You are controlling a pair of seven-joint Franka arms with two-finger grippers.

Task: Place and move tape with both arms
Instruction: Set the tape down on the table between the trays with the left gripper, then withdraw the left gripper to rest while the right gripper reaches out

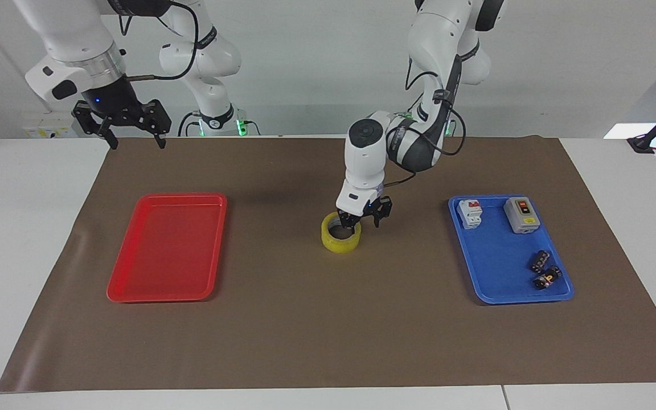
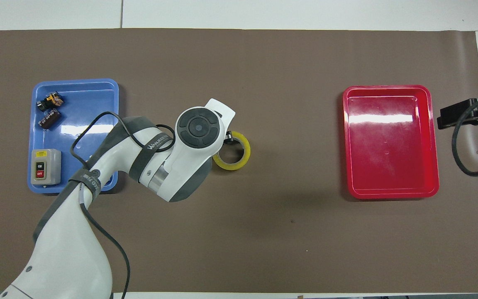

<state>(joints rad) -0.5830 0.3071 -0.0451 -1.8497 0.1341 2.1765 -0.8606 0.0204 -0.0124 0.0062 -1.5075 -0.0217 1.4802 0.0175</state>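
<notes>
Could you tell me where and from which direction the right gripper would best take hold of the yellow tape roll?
Probably from straight above, one finger inside the core and one outside, pinching the wall. The tape lies flat on the brown mat with its hole facing up, so the rim is the exposed part. The arc toward the red tray looks best: the left gripper, open, hangs over the other edge.
</notes>
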